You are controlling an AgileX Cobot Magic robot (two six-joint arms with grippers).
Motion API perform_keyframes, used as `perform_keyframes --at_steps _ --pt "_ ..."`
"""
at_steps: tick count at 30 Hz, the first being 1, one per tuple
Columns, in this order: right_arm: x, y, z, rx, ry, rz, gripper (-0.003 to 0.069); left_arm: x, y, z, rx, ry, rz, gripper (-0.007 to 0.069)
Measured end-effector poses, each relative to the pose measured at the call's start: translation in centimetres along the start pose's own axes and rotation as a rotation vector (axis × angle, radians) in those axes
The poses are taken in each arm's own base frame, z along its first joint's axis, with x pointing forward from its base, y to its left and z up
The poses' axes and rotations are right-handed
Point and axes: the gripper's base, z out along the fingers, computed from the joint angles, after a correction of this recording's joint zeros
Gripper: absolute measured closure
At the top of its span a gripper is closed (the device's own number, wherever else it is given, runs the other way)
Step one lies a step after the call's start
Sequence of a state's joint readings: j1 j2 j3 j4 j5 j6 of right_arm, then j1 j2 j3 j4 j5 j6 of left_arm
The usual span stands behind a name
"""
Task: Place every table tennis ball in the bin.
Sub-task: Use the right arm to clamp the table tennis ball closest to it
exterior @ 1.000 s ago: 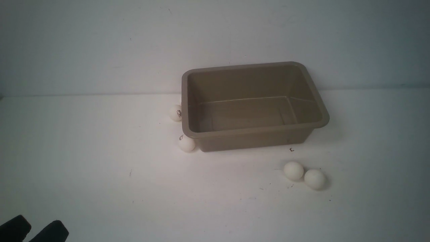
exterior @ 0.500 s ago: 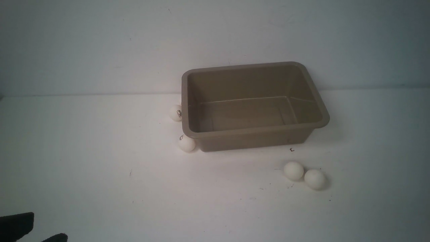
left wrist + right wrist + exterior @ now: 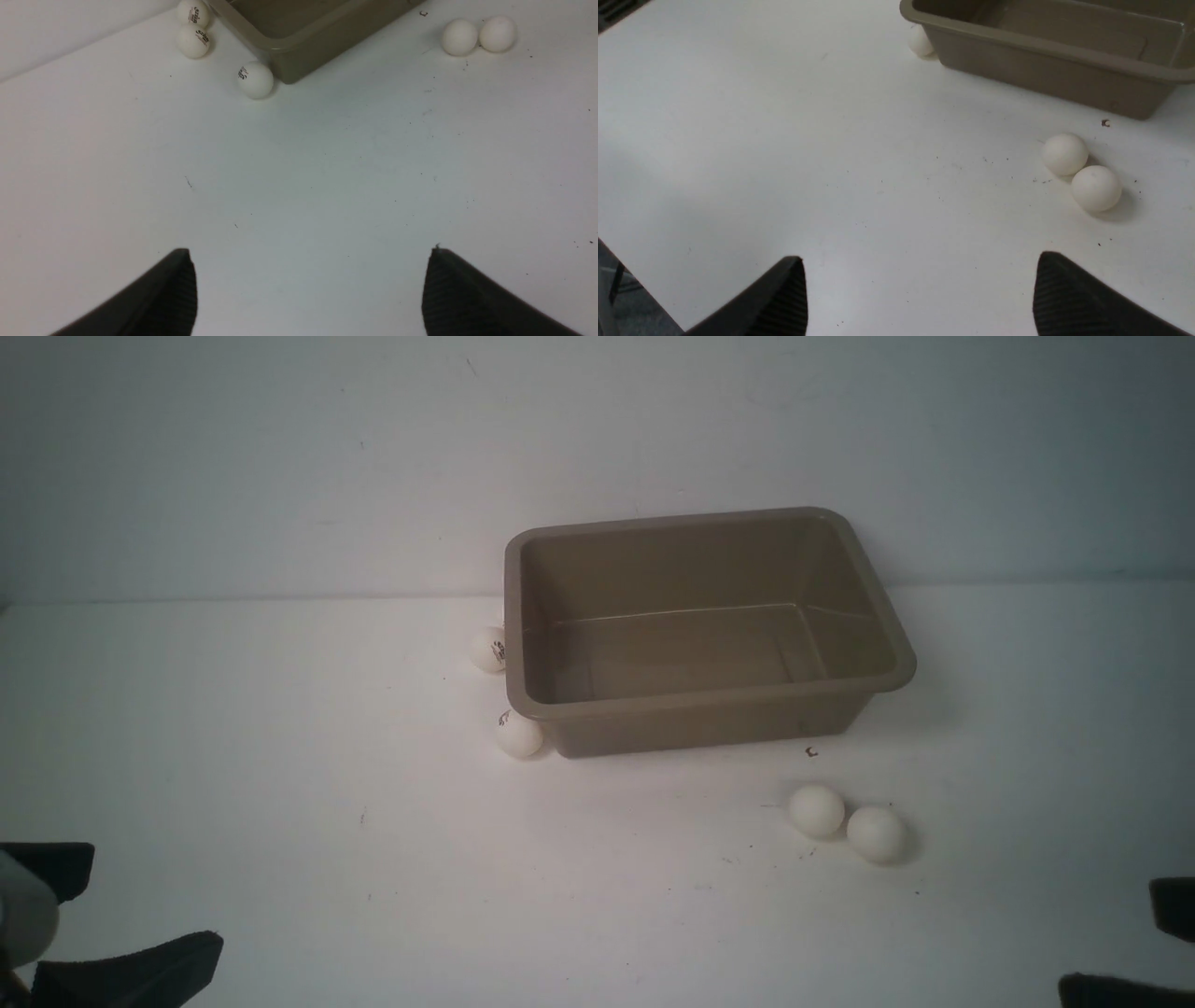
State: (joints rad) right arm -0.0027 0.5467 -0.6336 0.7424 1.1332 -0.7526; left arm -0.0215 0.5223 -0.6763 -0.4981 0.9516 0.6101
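The taupe bin [image 3: 700, 728] stands empty at the table's middle. Two logo balls lie at its left side, one by the wall [image 3: 488, 649] and one at the near-left corner [image 3: 519, 735]. Two plain balls [image 3: 816, 810] [image 3: 876, 833] touch each other in front of its right end. The left wrist view shows a third logo ball [image 3: 193, 12] beside the bin [image 3: 322, 42]. My left gripper [image 3: 154, 901] [image 3: 309, 253] is open and empty at the near left. My right gripper [image 3: 1111, 938] [image 3: 920, 259] is open and empty at the near right, short of the plain pair [image 3: 1064, 154] [image 3: 1095, 188].
A white wall rises right behind the bin. A small dark mark [image 3: 810, 752] sits on the table by the bin's front right. The table's left edge shows in the right wrist view [image 3: 616, 261].
My left gripper has come further into view at the lower left and its fingers have spread apart. My right gripper has entered at the lower right. Balls and bin have not moved.
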Motion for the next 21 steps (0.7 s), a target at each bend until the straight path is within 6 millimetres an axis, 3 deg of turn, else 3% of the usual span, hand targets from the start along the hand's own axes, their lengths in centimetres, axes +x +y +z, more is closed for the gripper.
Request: perform_keyframes --at_steps 9,12,21 --pt "-7.3 -4.2 2.1 -0.024 0.212 -0.046 0.0147 -0.8 1.1 1.7 -0.01 0.012 -0.027 0.0041" --pt "-8.5 -5.1 3.2 -0.015 0.265 -0.081 0.0153 -0.9 1.3 2.2 0.0 0.026 -0.02 0.0041" --pt "-7.6 -6.7 9.1 -0.021 0.537 -0.099 0.0153 -1.8 1.4 2.5 0.009 -0.061 0.0 0.0041"
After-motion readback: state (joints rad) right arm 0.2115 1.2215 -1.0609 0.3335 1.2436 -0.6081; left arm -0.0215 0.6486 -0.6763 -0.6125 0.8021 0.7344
